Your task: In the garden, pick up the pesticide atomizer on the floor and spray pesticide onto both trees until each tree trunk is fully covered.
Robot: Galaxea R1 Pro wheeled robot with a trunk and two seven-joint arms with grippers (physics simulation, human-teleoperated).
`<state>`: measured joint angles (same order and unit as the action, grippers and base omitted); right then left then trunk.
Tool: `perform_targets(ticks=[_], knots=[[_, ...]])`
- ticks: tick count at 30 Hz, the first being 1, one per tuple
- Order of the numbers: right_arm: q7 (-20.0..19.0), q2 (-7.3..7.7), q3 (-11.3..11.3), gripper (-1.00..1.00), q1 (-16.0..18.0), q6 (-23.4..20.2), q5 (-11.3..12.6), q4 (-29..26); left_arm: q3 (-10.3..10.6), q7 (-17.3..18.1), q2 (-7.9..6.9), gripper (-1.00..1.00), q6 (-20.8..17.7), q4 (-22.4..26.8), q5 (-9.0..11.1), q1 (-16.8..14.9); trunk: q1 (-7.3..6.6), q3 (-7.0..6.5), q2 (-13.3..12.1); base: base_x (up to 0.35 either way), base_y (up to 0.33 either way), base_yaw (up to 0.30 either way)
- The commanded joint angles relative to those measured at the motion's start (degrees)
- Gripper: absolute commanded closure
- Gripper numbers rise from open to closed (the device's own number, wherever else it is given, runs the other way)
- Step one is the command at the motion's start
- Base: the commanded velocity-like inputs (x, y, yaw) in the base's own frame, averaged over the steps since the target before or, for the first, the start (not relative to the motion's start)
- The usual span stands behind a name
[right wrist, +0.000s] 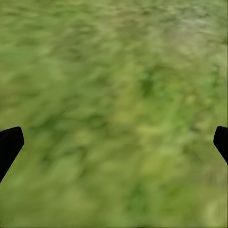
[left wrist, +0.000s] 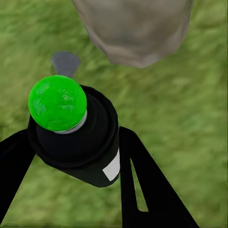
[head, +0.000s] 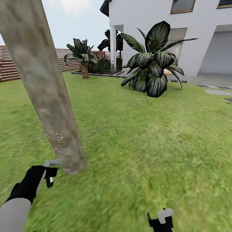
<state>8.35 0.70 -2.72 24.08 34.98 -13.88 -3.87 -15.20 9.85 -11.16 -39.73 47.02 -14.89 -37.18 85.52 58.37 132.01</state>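
Fence (head: 8, 66): brown horizontal slats stood at the far left edge of the lawn, behind the trunk.
Tree trunk (head: 42, 83): a thick, branchless cylinder of mottled grey-brown bark leaned across the left of the head view, its base set in the grass. It also appeared in the left wrist view (left wrist: 135, 28), just beyond the atomizer.
Pesticide (head: 59, 139): a small scatter of fine white specks lay low on the trunk; the bark above them looked bare.
Left claw (head: 49, 174): it hung low, just beside the trunk base, apart from the bark. In the left wrist view its two black fingers (left wrist: 142, 180) were pinched against the atomizer from either side.
Pesticide atomizer (left wrist: 78, 135): a black cylindrical body with a bright green round top and a small white label, held in the left claw, off the grass, its top nearest the trunk base.
Lawn (head: 145, 135): green grass covered the ground across the whole head view.
Short palm (head: 83, 56): stood far back, near the fence.
Broad-leaved plant (head: 151, 64): dark striped leaves, mid-distance, in front of the white house (head: 199, 35).
Right claw (head: 161, 220): at the bottom edge of the head view, well apart from the trunk. In the right wrist view its black fingertips (right wrist: 9, 145) stood spread wide over bare grass, holding nothing.
Paving (head: 217, 91): grey slabs at the far right.
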Motion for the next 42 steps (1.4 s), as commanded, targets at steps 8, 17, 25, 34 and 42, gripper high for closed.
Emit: perform_targets(ticks=[8, 17, 25, 34, 42], knots=[[0.0, 0.00, 0.0, -1.00, 0.0, 0.0, 0.0, 0.0, 0.0, 0.0, 0.39, 1.00, 7.5, -1.9, 0.3, 0.1, 0.00, 0.41, 0.0, 0.073, -0.003, 0.223], [0.1, 0.00, 0.0, -1.00, 0.0, 0.0, 0.0, 0.0, 1.0, 0.1, 2.93, 1.00, 7.5, -2.0, -2.1, 0.2, 0.00, 0.53, 0.0, 0.255, -0.146, 0.050], [0.1, 0.00, 0.0, -1.00, 0.0, 0.0, 0.0, 0.0, 0.8, 0.1, 2.38, 1.00, 7.4, -1.9, -2.2, 0.2, 0.00, 0.53, 0.0, 0.152, -0.219, 0.000], [0.1, -0.08, 0.0, -1.00, 0.0, 0.0, 0.0, 0.0, 0.7, 0.1, 2.37, 1.00, 7.3, -1.9, -2.2, 0.2, 0.00, 0.53, 0.0, 0.002, -0.269, 0.024], [0.1, -0.09, 0.0, -1.00, 0.0, 0.0, 0.0, 0.0, 0.6, 0.1, 2.29, 1.00, 6.9, -2.0, -2.2, 0.2, 0.00, 0.53, 0.0, 0.053, -0.269, 0.246]])
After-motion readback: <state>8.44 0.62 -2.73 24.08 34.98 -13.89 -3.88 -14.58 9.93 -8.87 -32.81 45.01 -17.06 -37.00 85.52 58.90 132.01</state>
